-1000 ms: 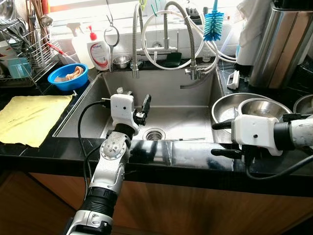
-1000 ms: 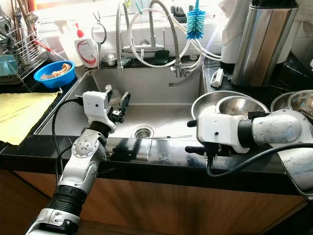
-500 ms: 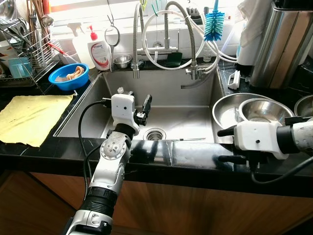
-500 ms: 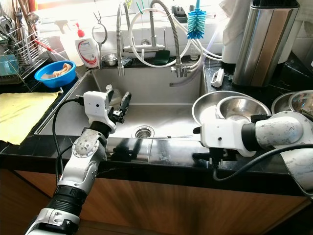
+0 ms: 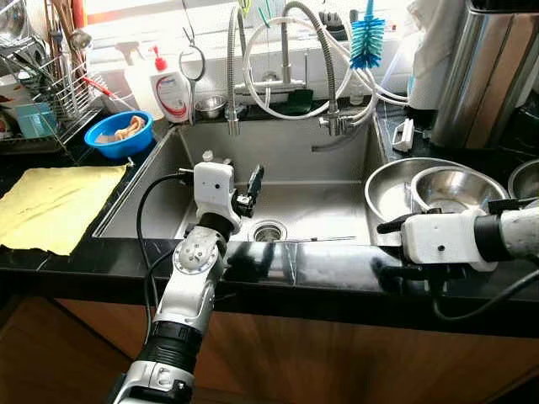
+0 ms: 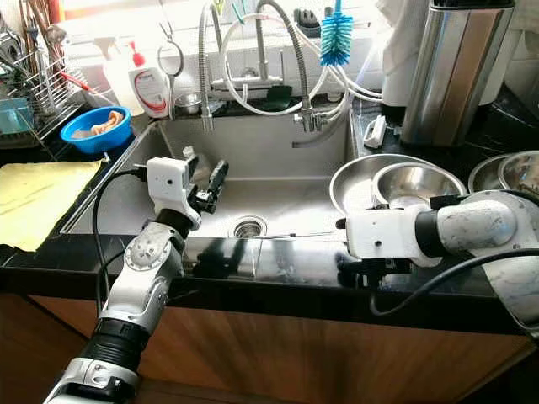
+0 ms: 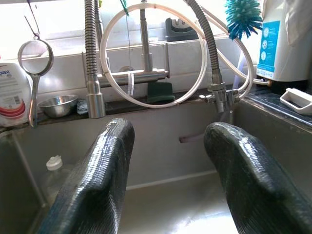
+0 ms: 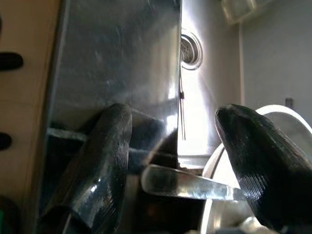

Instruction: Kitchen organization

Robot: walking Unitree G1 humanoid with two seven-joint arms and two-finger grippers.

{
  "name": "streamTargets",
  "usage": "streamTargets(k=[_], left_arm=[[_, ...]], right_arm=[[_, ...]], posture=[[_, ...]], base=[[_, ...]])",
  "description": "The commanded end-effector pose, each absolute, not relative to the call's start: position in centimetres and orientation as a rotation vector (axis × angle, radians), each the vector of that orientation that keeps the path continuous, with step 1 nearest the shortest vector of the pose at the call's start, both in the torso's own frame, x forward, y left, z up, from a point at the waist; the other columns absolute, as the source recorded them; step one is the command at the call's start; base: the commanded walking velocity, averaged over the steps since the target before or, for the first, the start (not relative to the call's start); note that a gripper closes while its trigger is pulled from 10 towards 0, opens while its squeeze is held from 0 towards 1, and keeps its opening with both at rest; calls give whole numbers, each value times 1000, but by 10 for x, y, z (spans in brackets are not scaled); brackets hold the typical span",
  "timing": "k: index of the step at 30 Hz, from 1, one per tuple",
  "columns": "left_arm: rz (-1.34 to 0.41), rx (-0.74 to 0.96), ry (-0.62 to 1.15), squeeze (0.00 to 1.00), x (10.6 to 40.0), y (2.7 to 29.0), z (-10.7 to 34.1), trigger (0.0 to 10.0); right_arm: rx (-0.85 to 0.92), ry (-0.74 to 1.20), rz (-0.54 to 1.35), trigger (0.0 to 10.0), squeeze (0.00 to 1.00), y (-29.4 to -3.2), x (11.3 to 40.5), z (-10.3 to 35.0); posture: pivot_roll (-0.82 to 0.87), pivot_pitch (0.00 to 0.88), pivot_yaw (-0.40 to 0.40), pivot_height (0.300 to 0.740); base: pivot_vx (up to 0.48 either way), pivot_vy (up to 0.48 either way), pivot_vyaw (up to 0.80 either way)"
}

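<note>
My right gripper [image 5: 390, 248] hovers open, low over the black countertop [image 5: 320, 265], just in front of two nested steel bowls [image 5: 396, 189]. In the right wrist view a shiny metal handle [image 8: 185, 183] lies between the open fingers [image 8: 105, 161], next to a bowl's rim; I cannot tell if they touch it. My left gripper [image 5: 237, 187] is held open over the steel sink [image 5: 328, 198], near the drain [image 5: 268, 230], with nothing between its fingers [image 7: 105, 170]. A clear bottle with a white cap [image 7: 52, 165] lies in the sink beside it.
A yellow cloth [image 5: 50, 202] covers the counter on the left, behind it a blue bowl [image 5: 118, 133] and a dish rack [image 5: 42, 93]. A soap bottle [image 5: 171, 84], faucet hoses [image 5: 286, 76] and a blue brush [image 5: 367, 42] line the back. A tall steel canister [image 5: 480, 76] stands at right.
My right gripper has dropped a little and drawn slightly right, closer to the countertop by the bowls. The left gripper has stayed over the sink. The view shifted slightly.
</note>
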State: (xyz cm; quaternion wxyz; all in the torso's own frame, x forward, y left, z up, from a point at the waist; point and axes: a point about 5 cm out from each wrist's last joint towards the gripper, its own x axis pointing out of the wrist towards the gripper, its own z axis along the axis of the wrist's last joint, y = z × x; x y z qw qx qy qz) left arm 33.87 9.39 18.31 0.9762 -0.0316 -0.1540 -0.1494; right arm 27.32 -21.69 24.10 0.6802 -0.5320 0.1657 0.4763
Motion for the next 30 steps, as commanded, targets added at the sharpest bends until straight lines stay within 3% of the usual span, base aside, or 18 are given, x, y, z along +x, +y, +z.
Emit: streamTargets(k=[1, 20, 21, 22, 23, 24, 25, 30], left_arm=[[-300, -64, -320, 0, 340, 97, 189, 10000], [-295, -63, -322, 0, 340, 98, 189, 10000], [-294, -63, -321, 0, 339, 98, 189, 10000], [-293, -63, -321, 0, 339, 98, 189, 10000], [-293, -63, -321, 0, 339, 98, 189, 10000], [-294, -63, -321, 0, 339, 98, 189, 10000], [-294, -62, -320, 0, 339, 98, 189, 10000], [-294, -61, -321, 0, 339, 98, 189, 10000]], right_arm=[[-1230, 355, 1078, 10000, 0, -214, 274, 243], [-1305, 191, 985, 9804, 0, -205, 294, 256], [-1306, 194, 988, 9098, 0, -205, 294, 255], [-1306, 193, 993, 7020, 0, -204, 295, 254], [-1306, 193, 993, 7020, 0, -204, 295, 254], [-1302, 188, 998, 1294, 0, -203, 295, 253], [-1299, 186, 1001, 0, 0, -203, 295, 253], [-1295, 183, 1004, 0, 0, -202, 294, 253]], posture=[[-207, 0, 182, 740], [-206, 0, 184, 740], [-206, 0, 184, 740], [-202, 0, 181, 740], [-202, 0, 181, 740], [-202, 0, 181, 740], [-202, 0, 181, 740], [-202, 0, 181, 740]], base=[[0, 0, 0], [0, 0, 0], [0, 0, 0], [0, 0, 0], [0, 0, 0], [0, 0, 0], [0, 0, 0], [0, 0, 0]])
